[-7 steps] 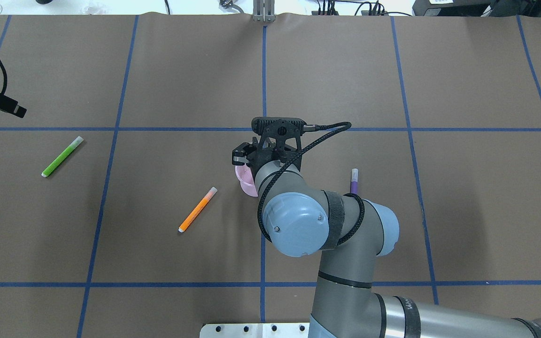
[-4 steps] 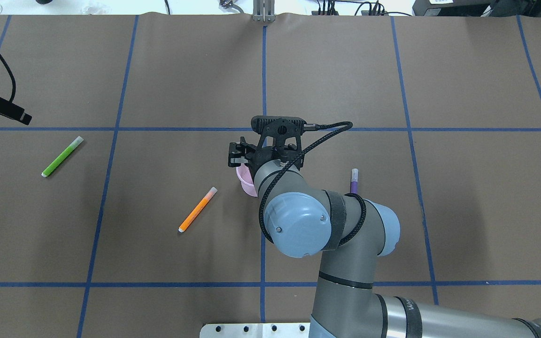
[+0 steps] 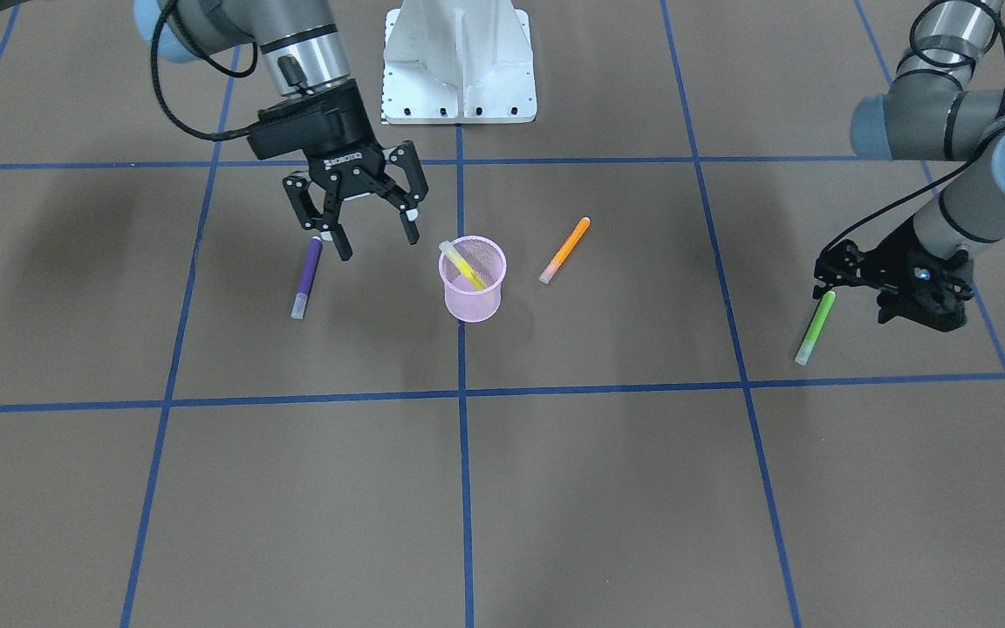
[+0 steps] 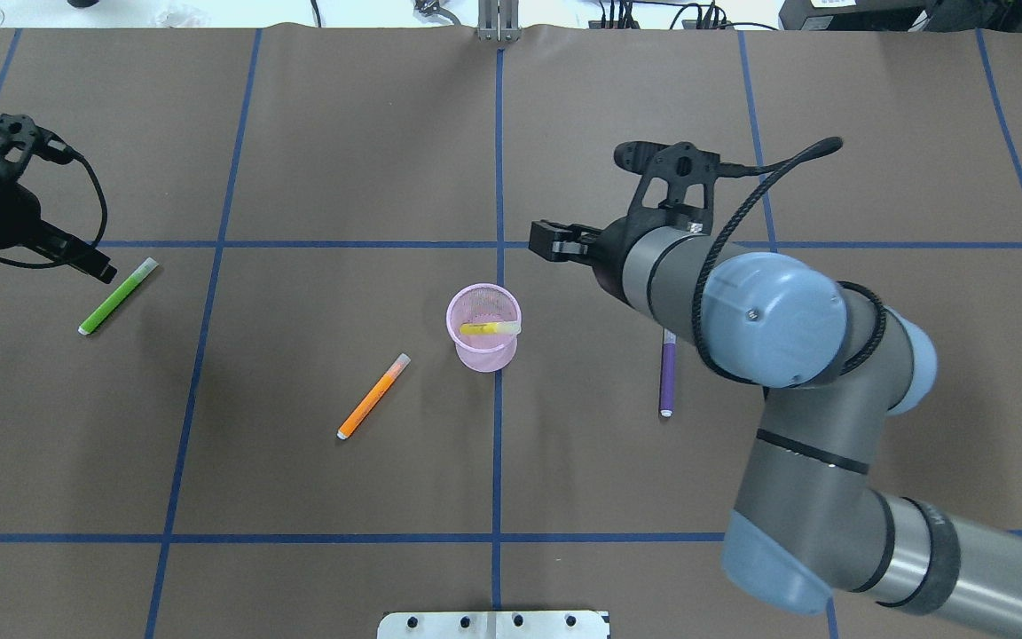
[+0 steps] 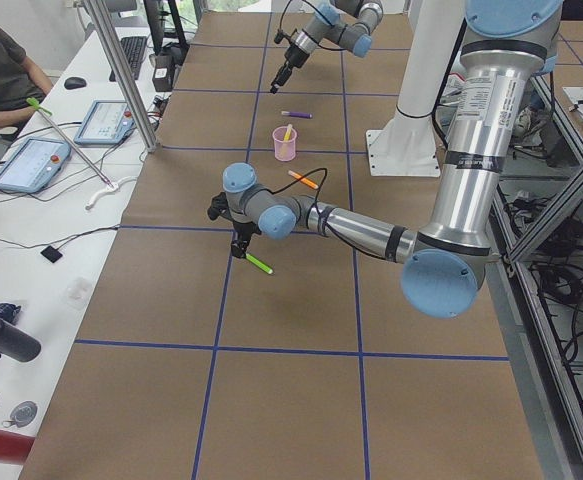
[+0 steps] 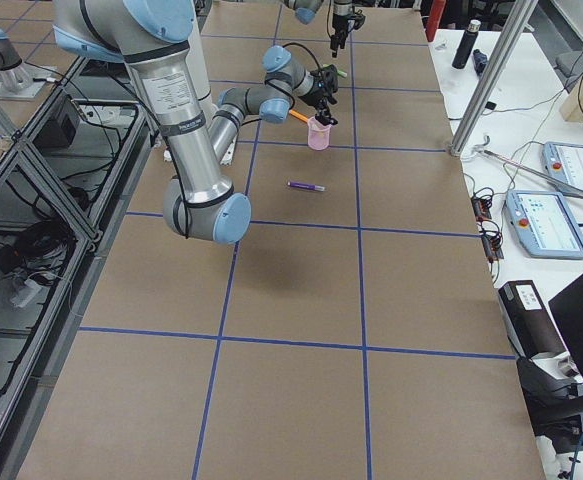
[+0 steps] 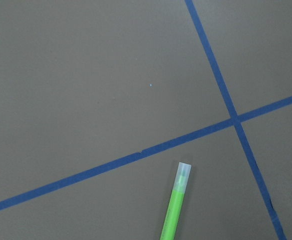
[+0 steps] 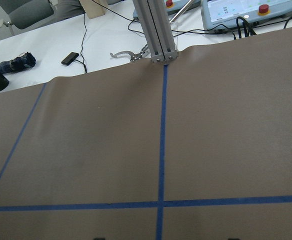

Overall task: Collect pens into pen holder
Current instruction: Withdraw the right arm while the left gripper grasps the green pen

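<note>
The pink mesh pen holder (image 4: pixel 475 357) stands upright at the table's middle, with the yellow pen (image 4: pixel 489 328) leaning inside it. The orange pen (image 4: pixel 373 396) lies to its left and the purple pen (image 4: pixel 667 382) to its right. The green pen (image 4: pixel 118 295) lies at the far left. My right gripper (image 3: pixel 379 244) is open and empty. It hangs between the purple pen (image 3: pixel 306 277) and the holder (image 3: pixel 473 301). My left gripper (image 4: pixel 101 268) is open and empty, close to the green pen's capped end. The left wrist view shows that pen (image 7: pixel 176 205) at its lower edge.
The brown table cover (image 4: pixel 342 142) has blue tape grid lines. The robot's white base plate (image 3: pixel 459 61) sits at the near edge. Operator desks with pendants (image 5: pixel 41 160) and a seated person line the far side.
My right arm has swung up and to the right off the holder, uncovering it with the yellow pen inside. My left gripper has moved in toward the green pen's cap.
</note>
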`<control>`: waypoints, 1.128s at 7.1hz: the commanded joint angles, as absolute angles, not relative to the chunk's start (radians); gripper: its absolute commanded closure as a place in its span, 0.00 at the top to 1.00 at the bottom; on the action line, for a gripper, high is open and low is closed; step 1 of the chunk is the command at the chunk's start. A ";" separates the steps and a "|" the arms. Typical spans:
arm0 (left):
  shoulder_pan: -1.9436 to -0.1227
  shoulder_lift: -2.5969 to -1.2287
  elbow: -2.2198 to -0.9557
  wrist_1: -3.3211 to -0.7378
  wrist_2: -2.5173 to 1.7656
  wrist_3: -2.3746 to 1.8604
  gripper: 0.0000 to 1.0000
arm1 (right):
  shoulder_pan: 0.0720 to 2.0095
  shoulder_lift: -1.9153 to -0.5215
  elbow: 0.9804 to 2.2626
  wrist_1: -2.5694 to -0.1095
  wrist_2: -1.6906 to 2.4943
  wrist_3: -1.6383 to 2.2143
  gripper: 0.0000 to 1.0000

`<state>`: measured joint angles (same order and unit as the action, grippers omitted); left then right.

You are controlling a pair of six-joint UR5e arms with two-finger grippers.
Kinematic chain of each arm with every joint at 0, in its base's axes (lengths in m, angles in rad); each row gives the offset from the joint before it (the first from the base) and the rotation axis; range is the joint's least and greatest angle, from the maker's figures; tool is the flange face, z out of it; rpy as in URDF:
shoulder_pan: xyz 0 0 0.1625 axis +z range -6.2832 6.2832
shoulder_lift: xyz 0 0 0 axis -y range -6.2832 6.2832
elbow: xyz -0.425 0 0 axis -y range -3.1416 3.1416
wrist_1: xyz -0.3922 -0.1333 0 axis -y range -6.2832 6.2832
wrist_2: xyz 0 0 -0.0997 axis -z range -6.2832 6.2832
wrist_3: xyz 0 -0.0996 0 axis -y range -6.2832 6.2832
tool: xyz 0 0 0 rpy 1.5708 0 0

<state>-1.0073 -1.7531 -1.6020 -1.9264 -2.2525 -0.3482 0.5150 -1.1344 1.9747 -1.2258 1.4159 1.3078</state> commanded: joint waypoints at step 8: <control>-0.948 -1.902 -1.465 -1.721 -2.157 -0.080 0.74 | 1.023 -1.429 1.934 -1.221 2.176 1.157 0.98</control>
<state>-0.9472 -1.8989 -1.4762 -1.7245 -2.1612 -0.0840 0.9698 -1.3956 1.9429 -1.2206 2.1148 1.1723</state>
